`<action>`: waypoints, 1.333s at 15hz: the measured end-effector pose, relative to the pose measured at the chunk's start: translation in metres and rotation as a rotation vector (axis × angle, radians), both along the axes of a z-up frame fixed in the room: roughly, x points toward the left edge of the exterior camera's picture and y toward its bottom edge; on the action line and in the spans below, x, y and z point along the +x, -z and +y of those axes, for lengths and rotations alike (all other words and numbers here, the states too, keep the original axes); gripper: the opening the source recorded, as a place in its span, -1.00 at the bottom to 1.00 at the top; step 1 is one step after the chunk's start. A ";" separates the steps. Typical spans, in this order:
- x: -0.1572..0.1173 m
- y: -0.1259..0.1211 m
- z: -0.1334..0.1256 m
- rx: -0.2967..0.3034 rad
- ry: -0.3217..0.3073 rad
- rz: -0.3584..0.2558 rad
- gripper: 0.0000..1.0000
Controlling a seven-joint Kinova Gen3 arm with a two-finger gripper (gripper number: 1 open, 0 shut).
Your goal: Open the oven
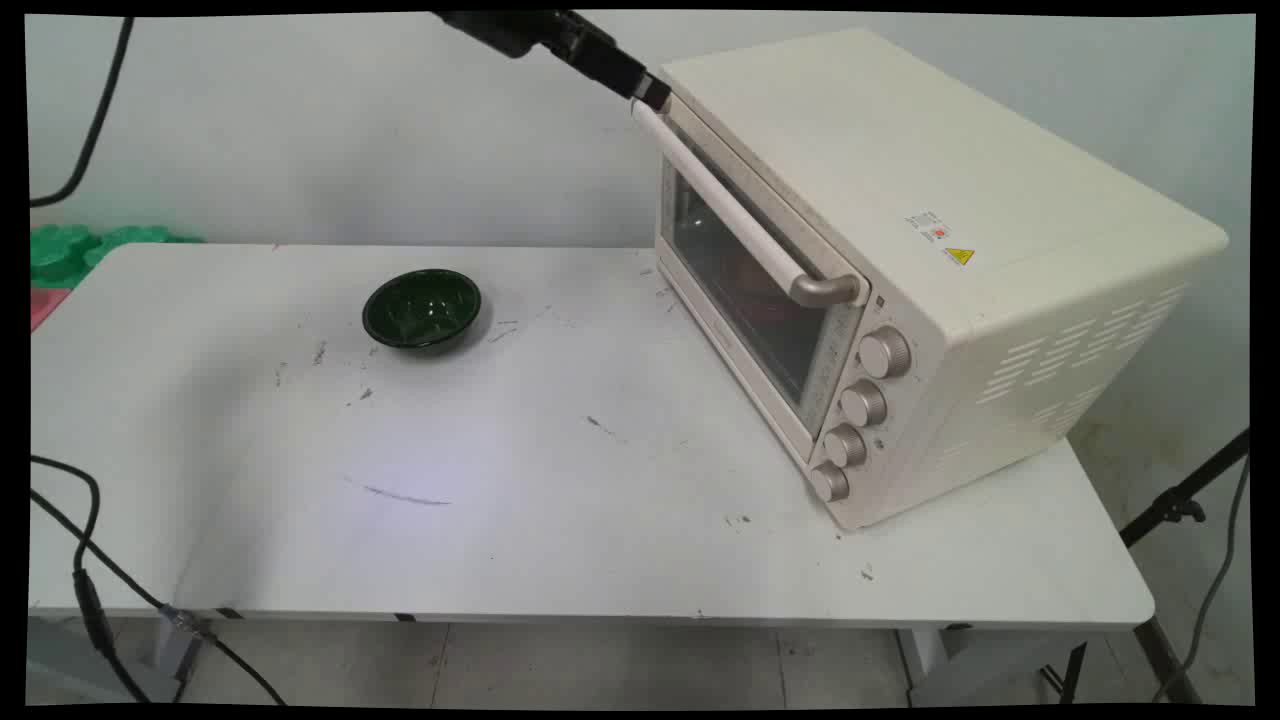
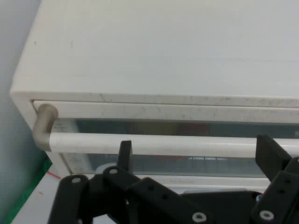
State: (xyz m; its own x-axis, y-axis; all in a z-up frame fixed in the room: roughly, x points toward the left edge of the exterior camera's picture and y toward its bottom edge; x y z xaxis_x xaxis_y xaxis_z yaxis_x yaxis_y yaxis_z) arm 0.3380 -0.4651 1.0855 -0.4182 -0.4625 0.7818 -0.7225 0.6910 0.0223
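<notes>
Cream-coloured, the toaster oven (image 1: 900, 260) sits at the tabletop's (image 1: 560, 540) right edge with its door closed; from the main view I place the gripper (image 1: 652, 93) at the far end of the door handle (image 1: 735, 215), a green bowl (image 1: 421, 308) well apart toward the back left. From the hand view, the gripper (image 2: 194, 149) is spread, its fingers (image 2: 124, 150) just before the handle (image 2: 159, 143), set apart along its length. Whether they touch it I cannot tell, and the glass shows the interior only dimly.

A boxy cream metal toaster oven (image 1: 930, 260) is taking up the right part of the white desk (image 1: 560, 520), its glass door closed behind a long white bar handle (image 1: 735, 215). A small dark green bowl (image 1: 421, 309) is sitting well apart to the left. Between them and toward the near edge, bare surface is lying open.
</notes>
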 end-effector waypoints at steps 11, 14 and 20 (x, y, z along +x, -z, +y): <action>-0.037 0.004 -0.018 0.040 -0.002 -0.070 -1.00; -0.048 0.009 -0.026 0.047 0.003 -0.089 -1.00; -0.066 0.020 -0.038 0.062 0.012 -0.120 -1.00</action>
State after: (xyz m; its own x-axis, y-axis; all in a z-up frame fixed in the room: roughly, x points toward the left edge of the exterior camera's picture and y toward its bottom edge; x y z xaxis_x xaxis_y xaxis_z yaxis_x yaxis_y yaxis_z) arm 0.2723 -0.5035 1.0655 -0.5127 -0.5032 0.6956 -0.7145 0.6994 -0.0207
